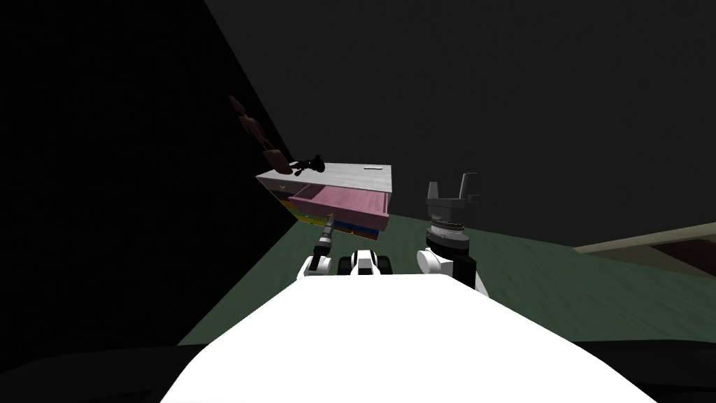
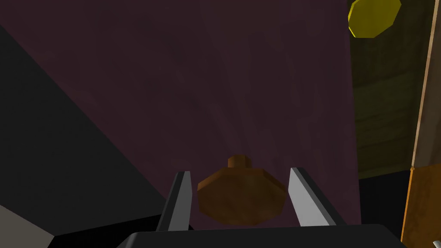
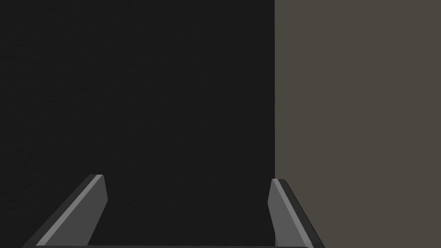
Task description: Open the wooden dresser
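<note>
Shapes, brown and angular, run in a line down the dim wall beyond the left gripper and to its left. The lowest of them reaches the back corner of the dresser. A small dark object, too dim to name, sits on the dresser's pale grey top just beside them. The dresser stands on the green floor straight ahead of the left gripper. Its pink drawer is drawn well out toward that gripper, the open box showing from above. Under it the lower fronts show yellow, green and blue. The left arm reaches forward, with the gripper at the drawer's front. In the left wrist view that front is a dull purple plane directly beyond the fingers. A brown, faceted knob on a short stem sits between them, and the two blades sit tight on its sides, one touching its edge, the other with at most a dark sliver beside it. Alongside the purple front lies an olive front with a yellow knob, well apart from the gripper, and past that an orange edge. The right gripper is held up to the right of the left one, about level with the drawer and apart from the dresser. It points upward, its fingers spread wide apart.
</note>
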### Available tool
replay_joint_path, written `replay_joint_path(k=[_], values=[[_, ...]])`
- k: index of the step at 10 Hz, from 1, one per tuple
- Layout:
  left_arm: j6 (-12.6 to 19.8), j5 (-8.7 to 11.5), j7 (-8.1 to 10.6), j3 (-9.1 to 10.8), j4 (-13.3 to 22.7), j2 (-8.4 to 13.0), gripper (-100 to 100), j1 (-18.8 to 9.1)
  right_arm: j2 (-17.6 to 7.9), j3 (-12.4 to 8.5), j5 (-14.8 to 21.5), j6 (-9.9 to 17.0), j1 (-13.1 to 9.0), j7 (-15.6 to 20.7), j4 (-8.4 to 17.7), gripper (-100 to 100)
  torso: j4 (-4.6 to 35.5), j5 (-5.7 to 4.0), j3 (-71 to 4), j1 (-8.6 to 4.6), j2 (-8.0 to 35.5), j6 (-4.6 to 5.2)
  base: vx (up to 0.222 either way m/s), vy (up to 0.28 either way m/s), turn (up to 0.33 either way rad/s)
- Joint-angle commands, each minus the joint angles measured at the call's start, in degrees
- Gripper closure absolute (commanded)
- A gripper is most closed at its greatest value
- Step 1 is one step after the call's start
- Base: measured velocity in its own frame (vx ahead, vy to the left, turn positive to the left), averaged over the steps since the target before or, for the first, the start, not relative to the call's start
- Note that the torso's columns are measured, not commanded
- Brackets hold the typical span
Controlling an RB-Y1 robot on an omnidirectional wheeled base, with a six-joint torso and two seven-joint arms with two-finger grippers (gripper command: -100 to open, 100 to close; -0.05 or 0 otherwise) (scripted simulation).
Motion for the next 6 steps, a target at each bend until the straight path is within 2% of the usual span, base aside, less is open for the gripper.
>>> replay_joint_path(k=[1,2,5,6], values=[[-0.12,0.05,0.22,-0.19,-0.70,0.49,100,1.04,0.00,0.00,0.00,0.00,0.00,0.00,0.00,0,0.00,0.00,0.02,-0.06,0.01,0.02,-0.168,0.050,0.026],[-0.18,0.03,0.16,-0.20,-0.49,0.32,100,0.65,0.00,0.00,0.00,0.00,0.00,0.00,0.00,0,0.00,0.00,0.00,-0.02,-0.02,0.02,-0.082,0.025,0.000],[-0.52,0.03,0.42,-0.70,-1.45,0.91,100,2.13,0.00,0.00,0.00,0.00,0.00,0.00,0.00,0,-0.02,0.01,0.02,-0.08,0.03,0.07,-0.143,0.039,0.023],[2.04,0.20,0.73,-0.57,-4.21,1.30,-100,1.94,0.00,0.00,0.00,0.00,0.00,0.00,0.00,0,-0.01,0.01,0.05,-0.10,0.08,0.08,-0.091,0.015,-0.001]])
